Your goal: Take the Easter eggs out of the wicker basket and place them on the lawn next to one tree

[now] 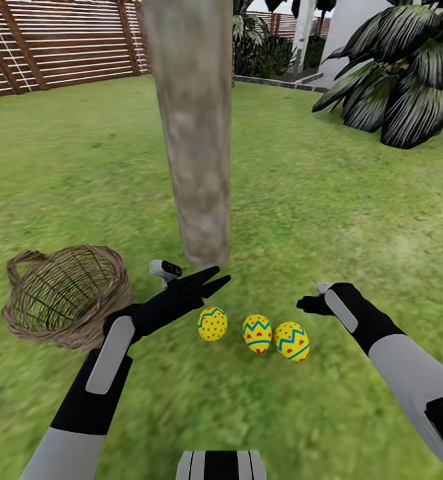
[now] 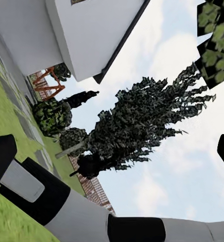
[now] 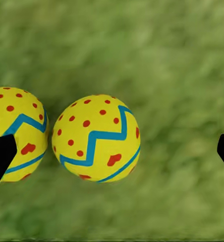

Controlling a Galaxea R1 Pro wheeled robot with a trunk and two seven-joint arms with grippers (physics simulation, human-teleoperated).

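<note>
This is a home garden, rendered in a simulator. A patchy green lawn (image 1: 328, 200) spreads around a bare mottled tree trunk (image 1: 193, 127). Behind the trunk runs a brown horizontal-slat fence (image 1: 54, 47); to its right stand a broad-leaved dark plant (image 1: 401, 80) and a white house wall (image 1: 344, 33). The left wrist view shows a white house (image 2: 87, 35), a dark narrow tree (image 2: 137, 126) and cloudy sky.

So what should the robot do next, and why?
Probably reach the right hand down toward the rightmost egg. All three Easter eggs lie on the lawn by the tree, and the wicker basket looks empty.
</note>
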